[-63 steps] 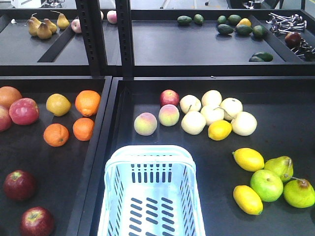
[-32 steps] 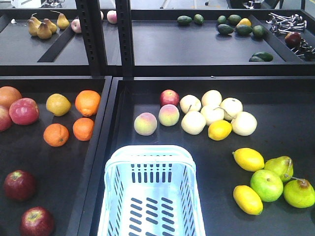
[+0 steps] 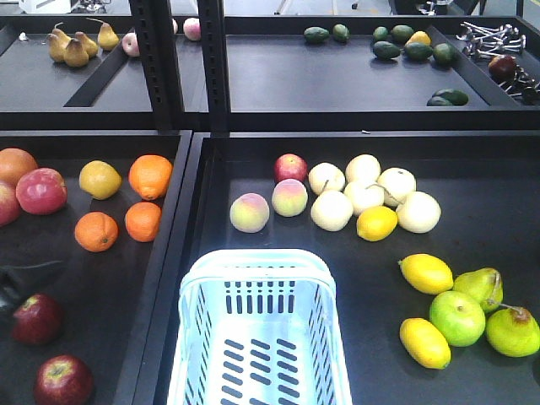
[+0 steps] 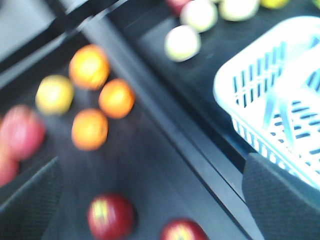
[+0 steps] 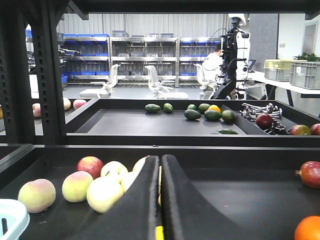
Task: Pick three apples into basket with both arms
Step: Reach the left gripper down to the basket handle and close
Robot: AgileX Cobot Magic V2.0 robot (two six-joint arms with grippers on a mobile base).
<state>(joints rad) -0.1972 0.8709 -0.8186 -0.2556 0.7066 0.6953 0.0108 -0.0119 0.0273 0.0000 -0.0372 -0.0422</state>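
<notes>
Ana: What is the left gripper (image 4: 150, 172) doing?

Ben: Its two black fingers (image 4: 27, 200) are spread wide, and nothing is between them. It is moving over the left tray (image 3: 110, 295), well above a dark red apple (image 3: 35, 319).

Ana: Is there another apple close by?

Ben: Yes. A second apple (image 3: 62, 380) lies just in front of the first one, near the bottom of the front view. The wrist view is blurry, but neither apple looks touched.

Ana: And the right gripper (image 5: 160, 200)?

Ben: Its fingers are pressed together and hold nothing. It points across the right tray (image 3: 489, 245), toward the peaches (image 3: 250, 212) and the pale round fruit.

Ana: Is anything in the basket (image 3: 257, 263)?

Ben: No. The light-blue basket sits at the front of the right tray, and its slotted floor is bare.

Ana: So how much is done?

Ben: Nothing is in yet, it seems. All three apples are left to pick. The left gripper is moving on past the apple under it. A third red apple (image 3: 290, 167) sits far back beside the peaches. That one may be for the right gripper.
</notes>
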